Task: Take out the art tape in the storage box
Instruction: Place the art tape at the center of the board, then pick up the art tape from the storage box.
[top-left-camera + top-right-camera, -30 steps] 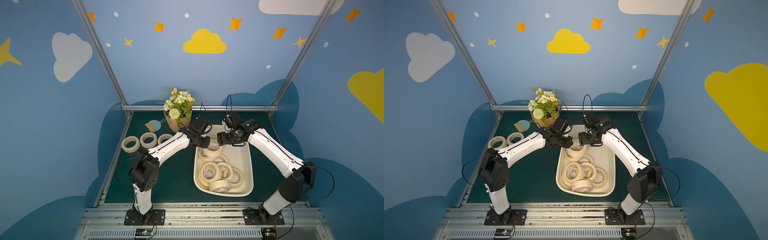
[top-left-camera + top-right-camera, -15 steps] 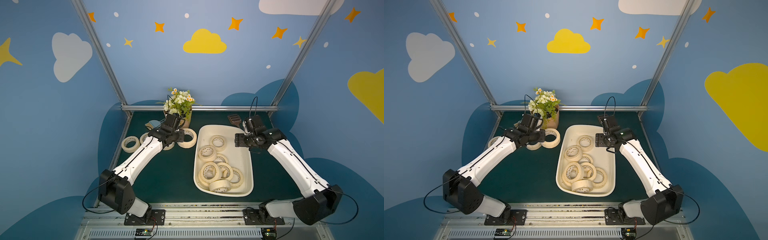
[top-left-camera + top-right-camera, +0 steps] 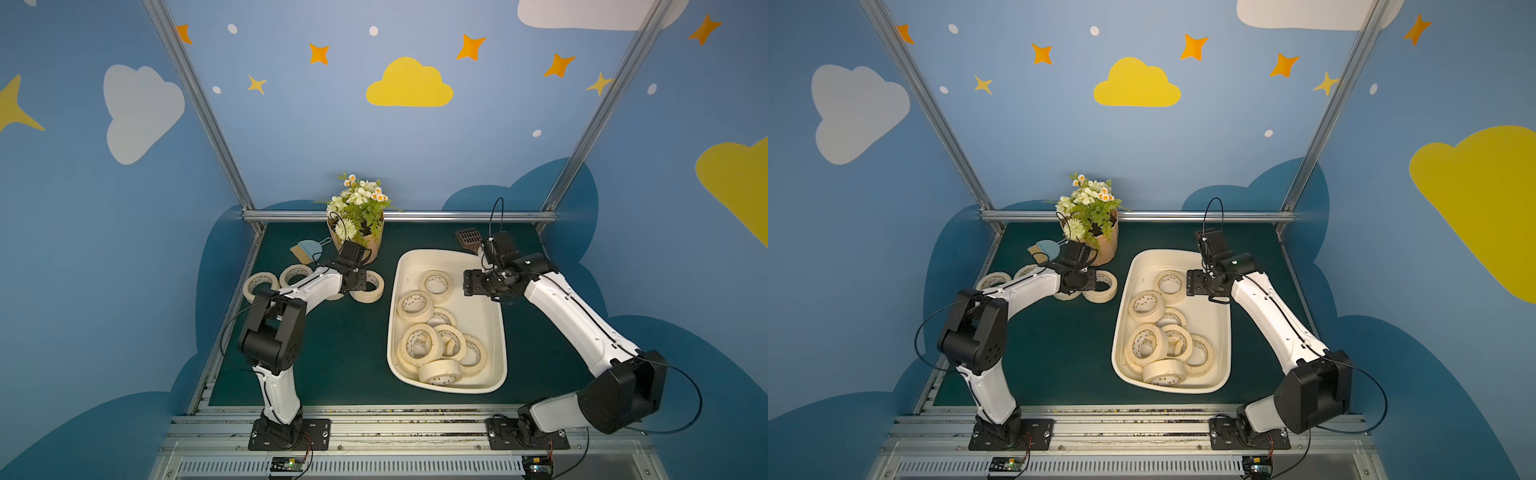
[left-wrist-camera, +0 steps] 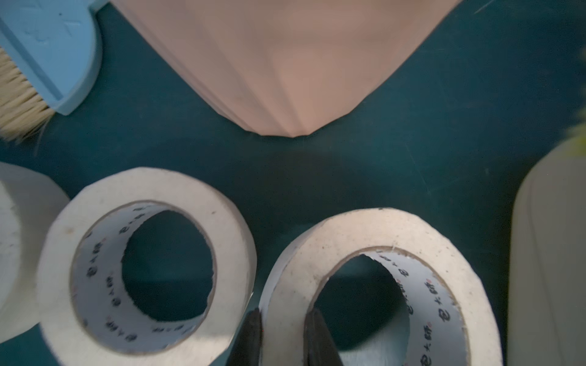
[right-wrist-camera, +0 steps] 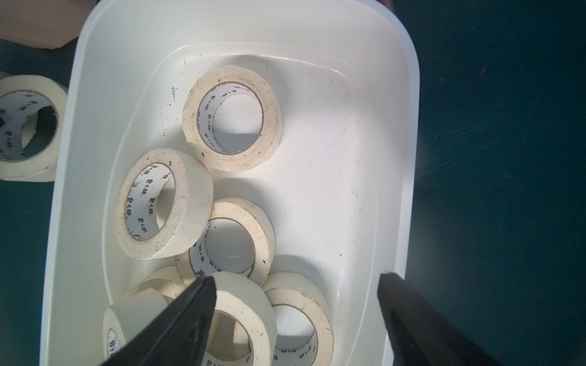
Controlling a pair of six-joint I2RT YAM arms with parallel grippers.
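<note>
left fingers (image 4: 250, 336) clenched on wall of art tape roll (image 4: 364, 234), on counter (image 3: 340, 353) outside storage box (image 3: 478, 332) | right fingers (image 5: 177, 320) spread, empty, above box's far end | far flat roll (image 5: 191, 126) just beside them, core upward, right arm nearer

Left gripper (image 3: 1096, 283) on art tape (image 3: 1109, 293) (beside flowerpot (image 3: 1106, 249)); more in storage box (image 3: 1210, 316).
</note>
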